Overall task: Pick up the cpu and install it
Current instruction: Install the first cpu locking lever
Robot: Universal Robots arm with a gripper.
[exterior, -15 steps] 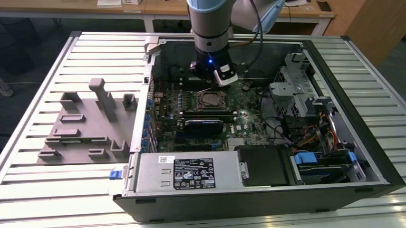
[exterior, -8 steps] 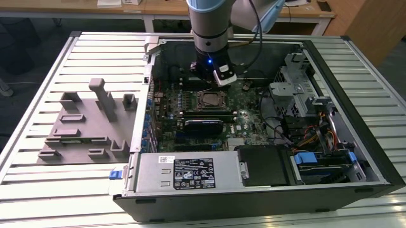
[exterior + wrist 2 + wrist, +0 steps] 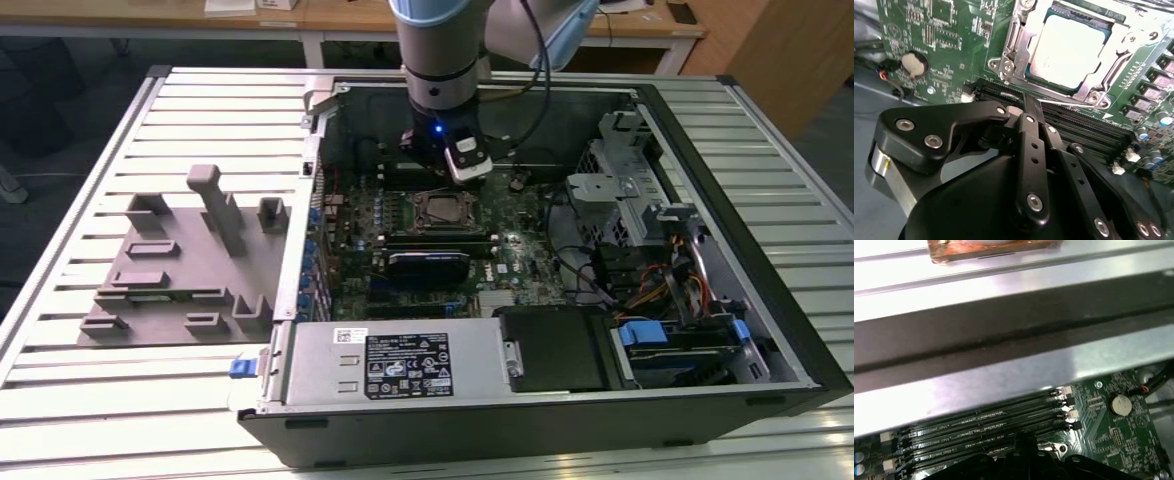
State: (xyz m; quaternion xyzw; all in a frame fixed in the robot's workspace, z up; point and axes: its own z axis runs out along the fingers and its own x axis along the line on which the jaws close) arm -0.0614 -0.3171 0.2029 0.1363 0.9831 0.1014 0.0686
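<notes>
The cpu [image 3: 1066, 50] lies flat in its socket on the green motherboard, its silvery top plate showing inside a metal frame. In the exterior view the cpu [image 3: 442, 210] sits mid-board in the open computer case. My gripper [image 3: 462, 172] hangs just behind the socket, a little above the board. In the second wrist view the gripper [image 3: 1029, 102] has its black fingers [image 3: 1026, 127] pressed together with nothing between them, its tips over the dark memory slots beside the socket. The cpu is apart from the gripper.
A grey plastic tray block [image 3: 187, 270] lies on the slatted table at the exterior view's left. Inside the case are a power supply [image 3: 387, 365], a drive cage [image 3: 627, 190], loose cables [image 3: 627, 270], memory slots [image 3: 984, 432] and a coin battery [image 3: 1119, 402].
</notes>
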